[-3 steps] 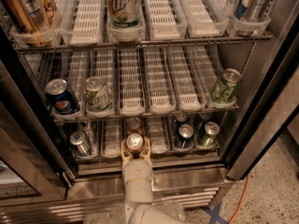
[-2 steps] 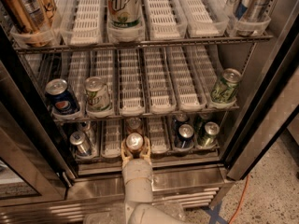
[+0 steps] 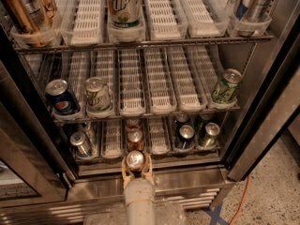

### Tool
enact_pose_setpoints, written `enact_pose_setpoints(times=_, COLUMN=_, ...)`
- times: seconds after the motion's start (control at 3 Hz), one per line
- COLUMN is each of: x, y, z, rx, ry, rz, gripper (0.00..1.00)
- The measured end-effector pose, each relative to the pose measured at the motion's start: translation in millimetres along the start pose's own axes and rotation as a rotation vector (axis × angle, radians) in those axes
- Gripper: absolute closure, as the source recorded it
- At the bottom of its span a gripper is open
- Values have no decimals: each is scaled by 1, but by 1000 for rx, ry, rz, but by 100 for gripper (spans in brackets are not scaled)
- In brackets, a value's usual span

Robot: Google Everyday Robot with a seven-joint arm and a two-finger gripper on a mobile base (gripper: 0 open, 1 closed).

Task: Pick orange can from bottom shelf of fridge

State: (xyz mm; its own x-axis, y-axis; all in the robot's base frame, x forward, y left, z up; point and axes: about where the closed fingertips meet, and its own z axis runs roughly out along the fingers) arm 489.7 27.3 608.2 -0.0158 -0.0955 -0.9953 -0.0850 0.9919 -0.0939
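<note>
The fridge [image 3: 260, 108] stands open, its steel-framed door [image 3: 29, 171] swung out at the far left. On the middle rack, left side, a blue Pepsi can [image 3: 61, 97] lies next to a green-and-white can [image 3: 98, 94]. Below them, at the left end of the bottom shelf [image 3: 111, 142], a silver can [image 3: 80, 144] rests in its white slotted lane.

In the centre, the end effector [image 3: 136, 168] reaches up from the bottom edge of the view on a pale round arm. Its two tan fingers [image 3: 124, 171] are pinching the orange can [image 3: 135, 160] from either side. The orange can stands upright with its silver lid facing up, at the very front lip of the bottom shelf, in line with the centre lane. Just behind it in that lane sits another copper can [image 3: 135, 138], with a dimmer one farther back.

To the right on the same shelf, a dark can [image 3: 185, 136] and a green can [image 3: 209, 134] sit side by side. Above, a green can on the middle rack [image 3: 225, 86] leans at the right end. An orange cable [image 3: 236, 199] runs across the speckled floor at the right.
</note>
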Motion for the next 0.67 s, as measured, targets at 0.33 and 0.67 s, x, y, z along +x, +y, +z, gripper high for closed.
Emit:
enact_pose_setpoints(times=0.33, x=22, y=4, z=-28, rx=-32, ry=27, rz=19, gripper=100)
enact_pose_setpoints(times=0.67, x=22, y=4, z=-30, rx=-33, ry=26, rz=19, gripper=100)
